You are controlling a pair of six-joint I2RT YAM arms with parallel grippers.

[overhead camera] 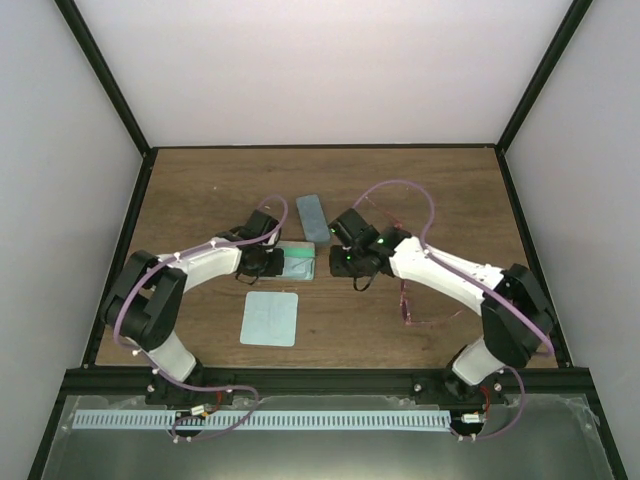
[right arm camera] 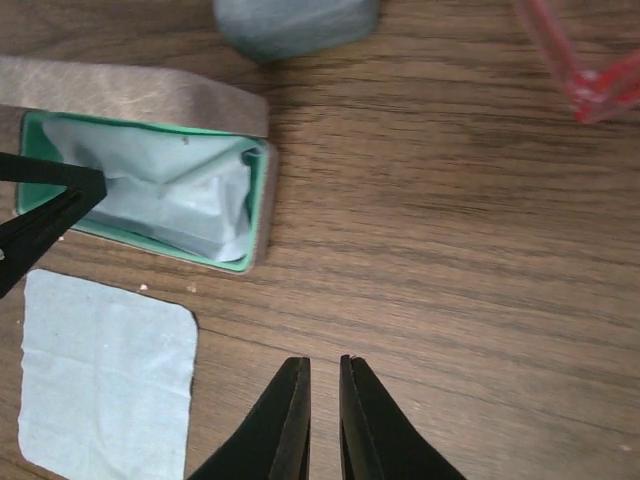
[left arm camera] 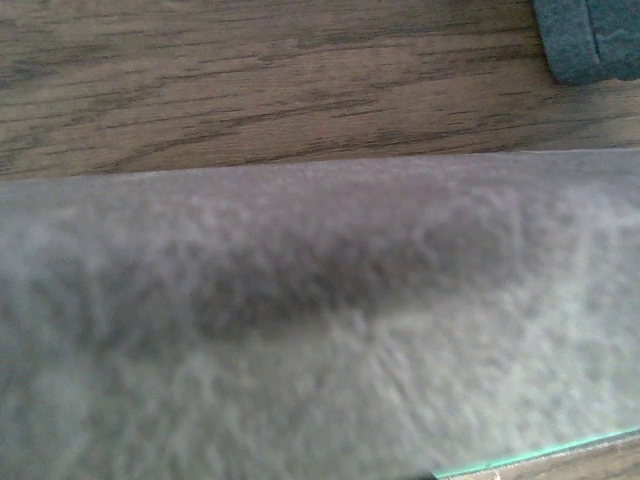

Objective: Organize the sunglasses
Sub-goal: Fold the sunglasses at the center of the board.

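The left tool (right arm camera: 98,185) is together. Its tips are at the pale teal cloth (right arm camera: 170,195) inside the open green-lined case (right arm camera: 262,200), but I cannot tell if they pinch it. My right tool (right arm camera: 323,360) hangs over the bare table (overhead camera: 200,190), fingers almost together and nothing between them. One reddish pair of sunglasses (right arm camera: 585,85) lies on the table beyond the right tool, well apart from the open case. The other pair (overhead camera: 408,302) lies beside the right arm. A blue-grey closed case (right arm camera: 295,20) and a flat teal cloth (right arm camera: 105,385) lie near.

Blurred grey flap (left arm camera: 320,330) fills view; table (left arm camera: 250,80) beyond; blue-grey case (left arm camera: 590,35) top-right.
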